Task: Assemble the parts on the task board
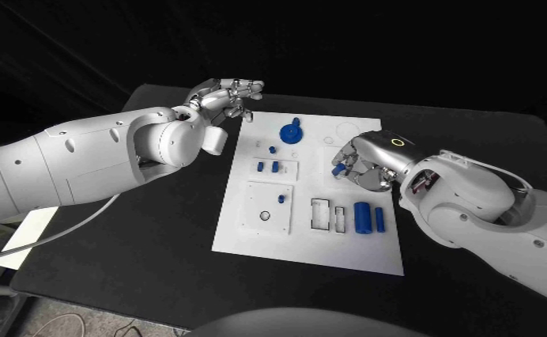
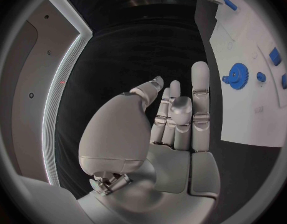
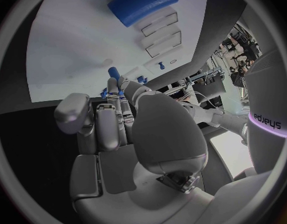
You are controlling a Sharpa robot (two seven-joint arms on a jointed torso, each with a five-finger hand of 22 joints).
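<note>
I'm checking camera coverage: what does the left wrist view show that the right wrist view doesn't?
Left wrist view alone: the blue gear lying on the task board, with the left hand holding nothing off the board's edge. Right wrist view alone: the large blue cylinder and the two rectangular slots beside it. Both: the white task board and the right hand holding a small blue part.

Matt white task board [image 1: 285, 218], glossy blue parts [image 1: 364, 217]

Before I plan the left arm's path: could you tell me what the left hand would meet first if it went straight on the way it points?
Probably nothing: the left hand, off the task board, points over bare black table; depth is uncertain.
</note>
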